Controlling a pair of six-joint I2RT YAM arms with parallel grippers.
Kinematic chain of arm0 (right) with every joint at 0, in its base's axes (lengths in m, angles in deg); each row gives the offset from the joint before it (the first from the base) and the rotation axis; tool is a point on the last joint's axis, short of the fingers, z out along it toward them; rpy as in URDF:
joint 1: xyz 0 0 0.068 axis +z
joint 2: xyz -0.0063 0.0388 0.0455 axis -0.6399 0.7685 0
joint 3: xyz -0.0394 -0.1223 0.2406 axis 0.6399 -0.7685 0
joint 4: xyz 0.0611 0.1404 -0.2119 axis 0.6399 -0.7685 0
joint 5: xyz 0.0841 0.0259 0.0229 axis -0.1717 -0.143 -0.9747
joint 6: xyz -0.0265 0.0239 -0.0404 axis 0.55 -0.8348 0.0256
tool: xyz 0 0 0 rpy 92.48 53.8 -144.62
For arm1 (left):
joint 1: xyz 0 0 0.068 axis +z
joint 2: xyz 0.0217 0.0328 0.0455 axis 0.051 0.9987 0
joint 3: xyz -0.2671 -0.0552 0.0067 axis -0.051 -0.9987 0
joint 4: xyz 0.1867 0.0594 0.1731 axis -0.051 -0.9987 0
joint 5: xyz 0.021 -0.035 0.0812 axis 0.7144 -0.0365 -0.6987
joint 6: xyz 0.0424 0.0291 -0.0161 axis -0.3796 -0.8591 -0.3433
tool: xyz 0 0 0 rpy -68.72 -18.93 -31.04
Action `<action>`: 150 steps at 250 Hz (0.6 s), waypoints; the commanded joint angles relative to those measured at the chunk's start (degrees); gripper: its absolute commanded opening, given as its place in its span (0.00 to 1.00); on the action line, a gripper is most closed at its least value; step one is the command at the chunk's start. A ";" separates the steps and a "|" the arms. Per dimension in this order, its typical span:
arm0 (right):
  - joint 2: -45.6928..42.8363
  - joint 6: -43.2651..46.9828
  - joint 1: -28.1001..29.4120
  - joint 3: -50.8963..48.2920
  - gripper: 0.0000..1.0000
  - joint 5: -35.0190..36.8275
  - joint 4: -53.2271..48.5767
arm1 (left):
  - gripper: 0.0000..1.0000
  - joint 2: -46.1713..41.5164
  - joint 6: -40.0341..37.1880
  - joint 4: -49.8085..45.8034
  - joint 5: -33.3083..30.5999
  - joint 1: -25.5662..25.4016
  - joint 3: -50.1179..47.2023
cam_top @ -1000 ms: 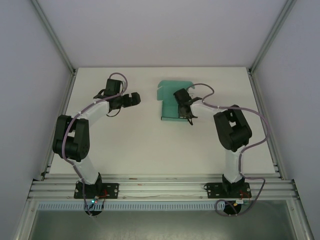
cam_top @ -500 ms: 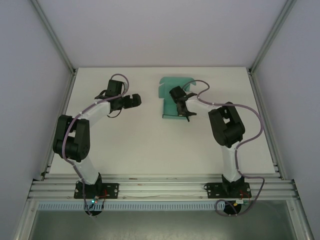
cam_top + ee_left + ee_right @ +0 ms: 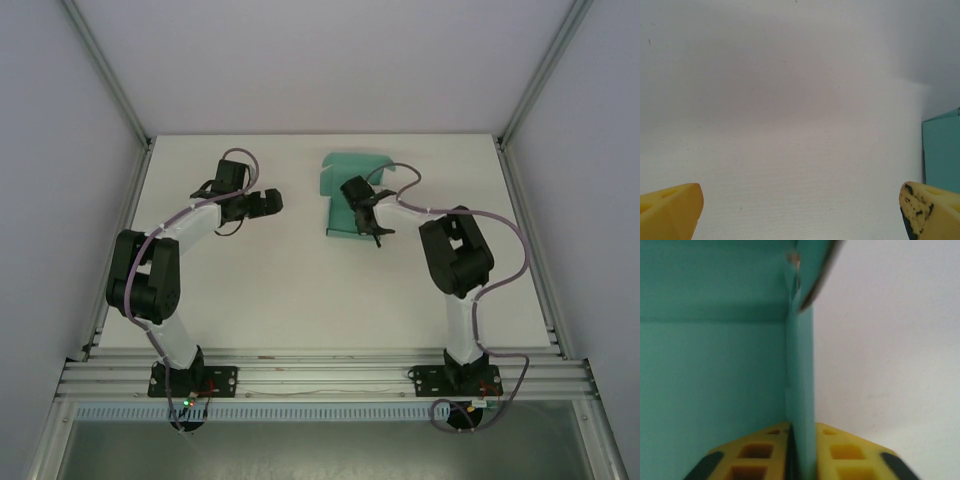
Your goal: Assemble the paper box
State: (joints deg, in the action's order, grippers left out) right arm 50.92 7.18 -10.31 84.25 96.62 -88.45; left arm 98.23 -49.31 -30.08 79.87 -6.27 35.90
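Progress partial, by your views: paper box [image 3: 341, 200] has several walls upright, lid end still open. Your right end effector [image 3: 801, 445] clamps one wall; left end effector [image 3: 800, 212] gapes empty above tabletop [image 3: 280, 290].

A white table [image 3: 300, 290] sits inside pale walls [image 3: 300, 60] with aluminium rails [image 3: 320, 375]

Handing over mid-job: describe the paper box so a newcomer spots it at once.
On the white table, look toward the far edge, right of centre. The paper box is the teal-green creased card lying there, one panel pinched by the right gripper. Its colour sets it apart from the white surface and the black arms.
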 commanded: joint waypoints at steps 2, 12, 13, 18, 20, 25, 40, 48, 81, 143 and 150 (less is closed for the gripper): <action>-2.65 0.58 -0.11 -3.06 0.33 -5.39 -1.98 | 1.00 -1.63 -1.56 -1.84 -1.47 -0.73 1.28; -4.22 0.35 -0.04 -3.43 0.35 -5.77 -1.55 | 1.00 -1.75 -1.65 -2.05 -1.44 -0.74 1.35; -4.44 0.34 -0.08 -3.45 0.36 -5.83 -1.47 | 1.00 -1.76 -1.65 -2.03 -1.42 -0.74 1.36; -5.28 0.27 -0.12 -3.71 0.38 -6.02 -1.07 | 1.00 -1.86 -1.67 -2.02 -1.36 -0.80 1.38; -5.63 0.21 -0.10 -3.87 0.39 -6.06 -0.93 | 1.00 -1.86 -1.65 -2.02 -1.37 -0.76 1.38; -6.51 -0.02 -0.11 -4.10 0.41 -6.03 -0.63 | 1.00 -1.94 -1.75 -1.96 -1.20 -0.83 1.37; -9.23 -0.74 -0.12 -5.13 0.50 -5.84 0.40 | 1.00 -2.09 -1.89 -1.95 -0.84 -0.91 1.44; -10.79 -1.31 -0.26 -5.81 0.55 -5.81 0.91 | 1.00 -2.13 -1.94 -1.78 -0.54 -0.91 1.55; -17.17 -1.46 -0.46 -8.74 0.63 -8.73 3.99 | 1.00 -2.78 -2.60 -1.36 0.35 -1.18 1.72; -26.99 2.82 -1.88 -12.17 0.76 -9.28 5.98 | 1.00 -2.99 -3.53 -1.60 1.79 -1.50 3.06; -28.24 3.88 -2.40 -12.69 0.77 -9.85 6.53 | 1.00 -3.08 -3.78 -1.58 2.15 -1.66 3.34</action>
State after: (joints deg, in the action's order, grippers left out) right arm 27.23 7.73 -10.96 73.76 87.40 -83.86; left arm 97.34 -51.30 -30.84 80.55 -7.29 37.17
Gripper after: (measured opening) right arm 0.745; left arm 0.997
